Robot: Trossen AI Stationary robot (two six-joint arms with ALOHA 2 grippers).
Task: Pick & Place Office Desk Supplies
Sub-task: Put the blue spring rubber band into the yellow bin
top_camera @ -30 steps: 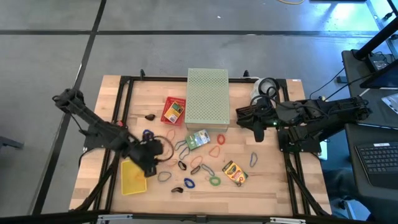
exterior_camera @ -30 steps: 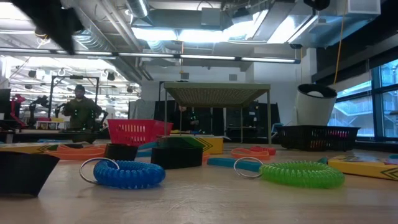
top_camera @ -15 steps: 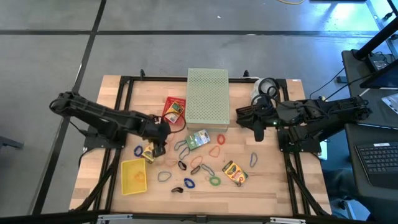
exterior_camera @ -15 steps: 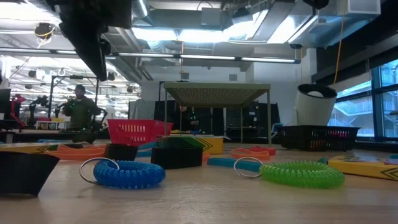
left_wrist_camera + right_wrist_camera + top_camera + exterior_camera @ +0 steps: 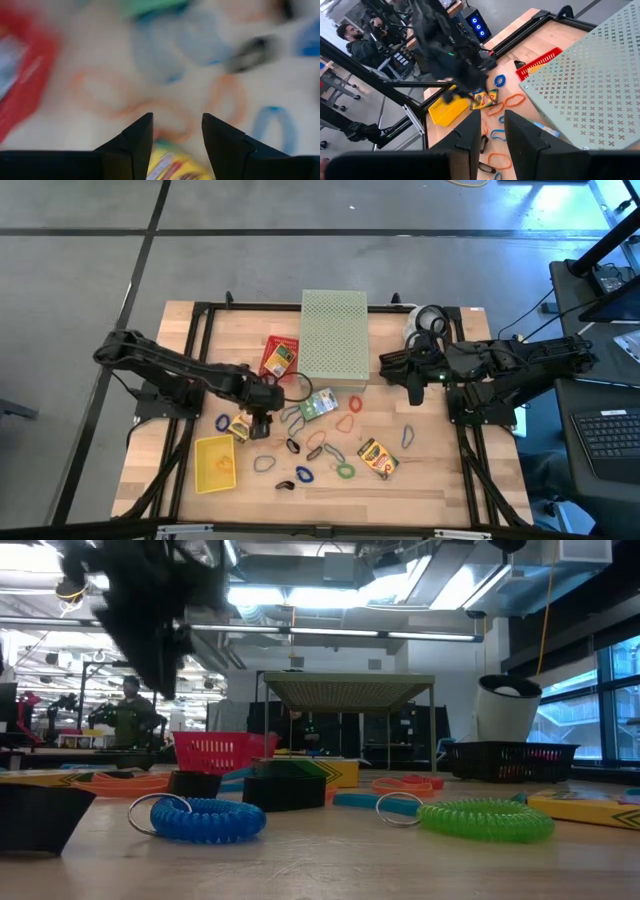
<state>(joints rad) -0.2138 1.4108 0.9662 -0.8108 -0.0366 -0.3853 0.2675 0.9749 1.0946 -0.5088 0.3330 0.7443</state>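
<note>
Left gripper [image 5: 262,416] (fingers apart) above card box [image 5: 239,426]

Coloured rubber-band loops [image 5: 318,442] lie scattered flat mid-table among tiny black clips [image 5: 293,447]; yellow-and-green card boxes [image 5: 377,456] rest flat, well apart from one another.

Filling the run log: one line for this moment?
left gripper: open, above yellow card box | right gripper: waiting beside perforated box
</note>
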